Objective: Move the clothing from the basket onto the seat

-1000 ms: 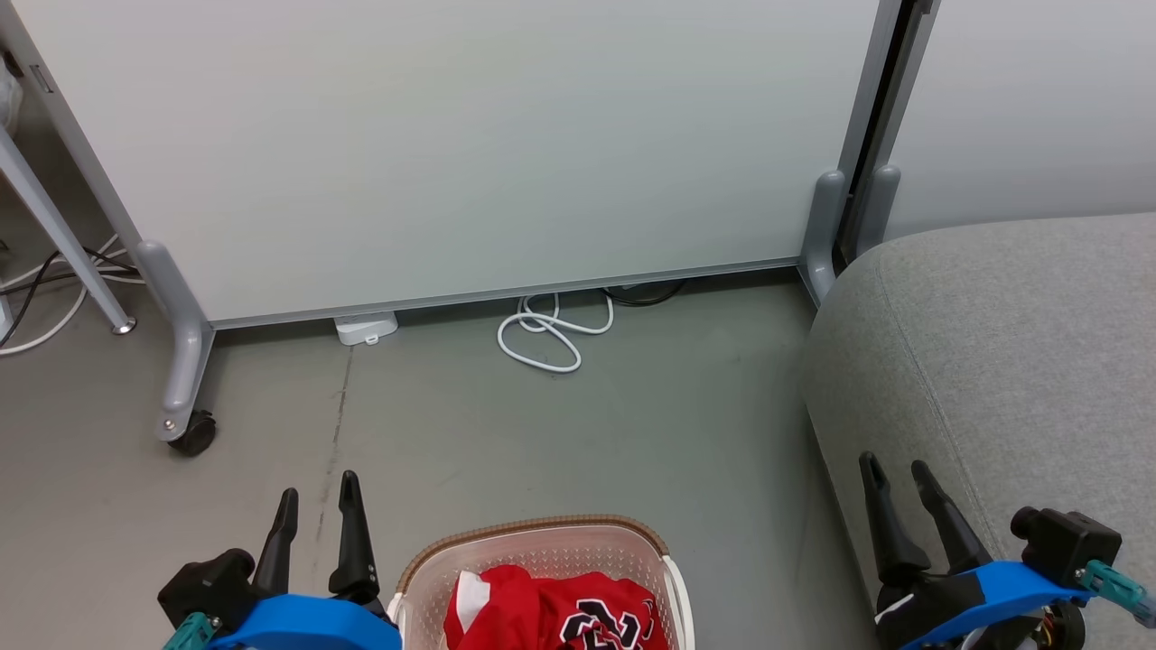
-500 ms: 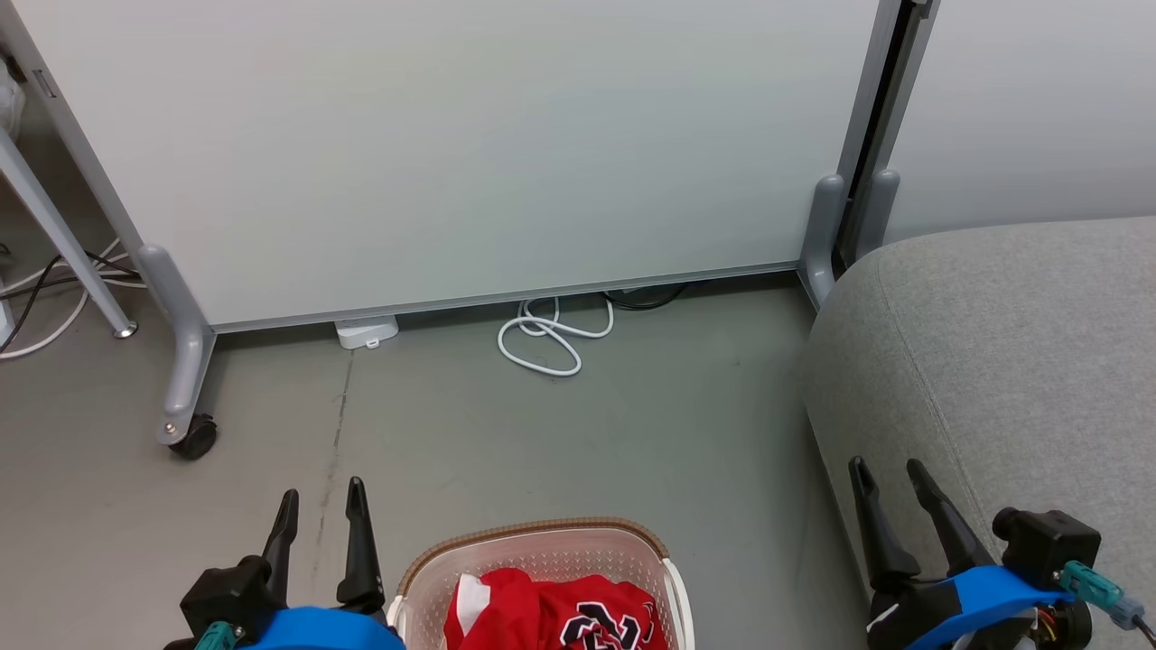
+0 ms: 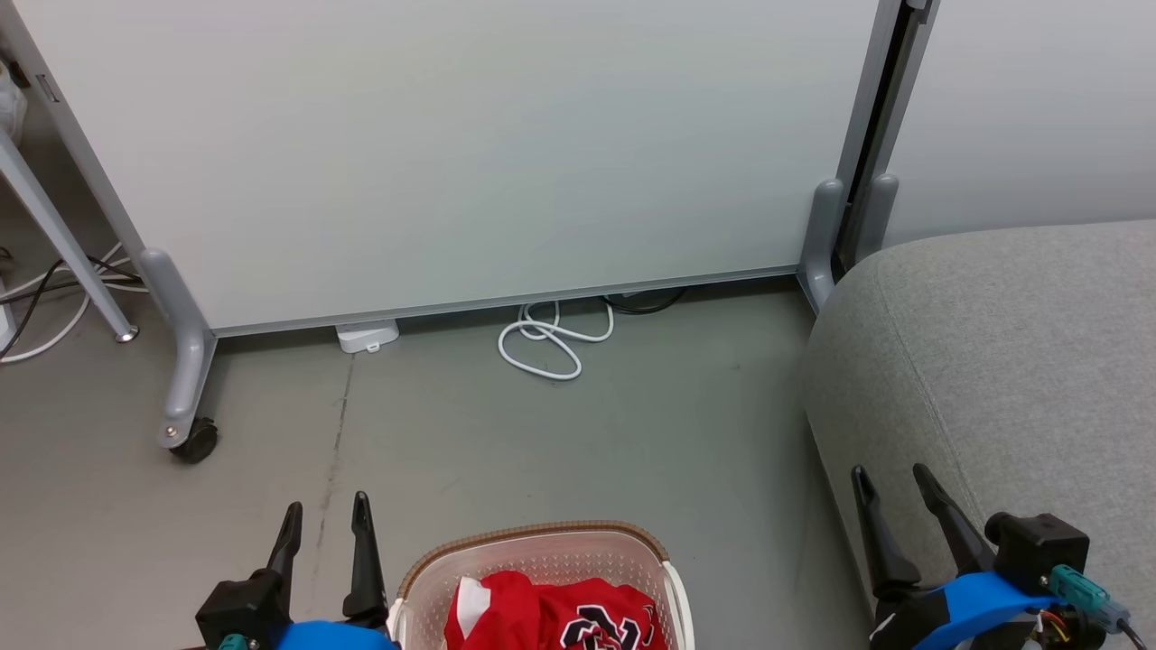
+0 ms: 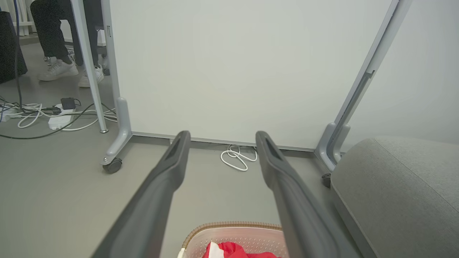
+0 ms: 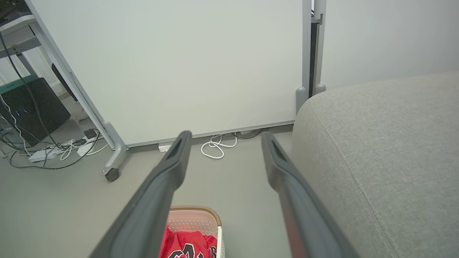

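Note:
The red clothing (image 3: 542, 618) with white trim and black-and-white lettering lies bunched in the cream basket (image 3: 542, 546), which stands on the floor at the bottom middle of the head view. The light-grey seat (image 3: 1020, 361) fills the right side. My left gripper (image 3: 325, 513) is open just left of the basket, its fingers pointing up and away. My right gripper (image 3: 890, 485) is open over the seat's front left edge. In the left wrist view the basket (image 4: 233, 229) and clothing (image 4: 233, 249) sit low between the open fingers. In the right wrist view the clothing (image 5: 186, 245) shows beside the seat (image 5: 387, 150).
A white partition panel (image 3: 470, 144) on grey caster feet (image 3: 185, 433) stands across the back. A white cable coil (image 3: 546, 343) and a white plug box (image 3: 366, 336) lie at its base. More cables (image 4: 43, 114) and a person's shoes (image 4: 57, 70) are beyond at the left.
Both grippers have sunk slightly lower in the head view, and the left one has shifted a little right toward the basket. The view itself has tilted slightly. Both stay open.

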